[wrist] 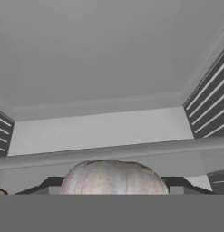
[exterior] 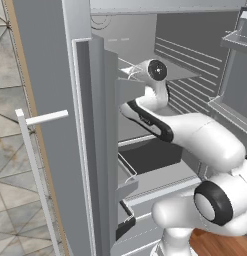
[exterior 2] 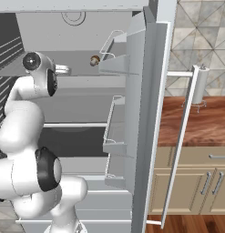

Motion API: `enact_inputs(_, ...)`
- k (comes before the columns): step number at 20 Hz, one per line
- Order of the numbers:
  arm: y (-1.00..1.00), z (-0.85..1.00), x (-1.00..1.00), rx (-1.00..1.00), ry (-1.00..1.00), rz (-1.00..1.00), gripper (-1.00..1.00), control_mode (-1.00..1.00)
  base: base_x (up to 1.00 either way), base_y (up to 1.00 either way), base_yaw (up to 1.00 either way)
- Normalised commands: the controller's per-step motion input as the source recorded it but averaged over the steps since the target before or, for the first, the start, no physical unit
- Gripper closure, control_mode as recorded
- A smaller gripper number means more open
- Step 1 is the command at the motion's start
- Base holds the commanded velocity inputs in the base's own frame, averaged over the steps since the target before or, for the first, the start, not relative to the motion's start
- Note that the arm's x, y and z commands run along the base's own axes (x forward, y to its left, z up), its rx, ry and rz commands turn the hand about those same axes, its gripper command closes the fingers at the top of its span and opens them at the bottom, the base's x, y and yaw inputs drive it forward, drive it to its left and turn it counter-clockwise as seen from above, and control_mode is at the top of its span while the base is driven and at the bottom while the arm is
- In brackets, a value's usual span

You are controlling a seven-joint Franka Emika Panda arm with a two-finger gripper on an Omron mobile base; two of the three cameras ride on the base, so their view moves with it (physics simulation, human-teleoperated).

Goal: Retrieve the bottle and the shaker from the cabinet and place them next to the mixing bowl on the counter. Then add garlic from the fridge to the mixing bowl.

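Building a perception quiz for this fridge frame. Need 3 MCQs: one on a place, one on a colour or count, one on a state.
1. Where does the garlic sit in the hand view?
A. bottom centre, close to the camera
B. top left corner
C. on the floor tiles

2. What colour is the counter top beside the fridge in the right base view?
A. white
B. reddish-brown wood
C. black

3. What state is the fridge door in?
A. shut
B. removed
C. swung open, with the arm reaching inside

Answers: 1 A, the pale bulb fills the lower middle, with a shelf edge and the back wall behind it. 2 B, a warm wood grain shows behind the paper towel holder. 3 C, the door's bins face the interior and the arm extends past them.
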Motion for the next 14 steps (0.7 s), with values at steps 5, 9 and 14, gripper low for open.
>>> enact_inputs(5, -0.16, 0.50, -1.00, 0.02, 0.03, -0.03, 1.00, -1.00, 0.00, 0.00, 0.00)
enact_inputs(9, -0.19, 0.53, -1.00, 0.00, 0.10, -0.03, 1.00, -1.00, 0.00, 0.00, 0.00)
enact_inputs(14, -0.23, 0.15, -1.00, 0.00, 0.16, -0.07, 1.00, -1.00, 0.00, 0.00, 0.00)
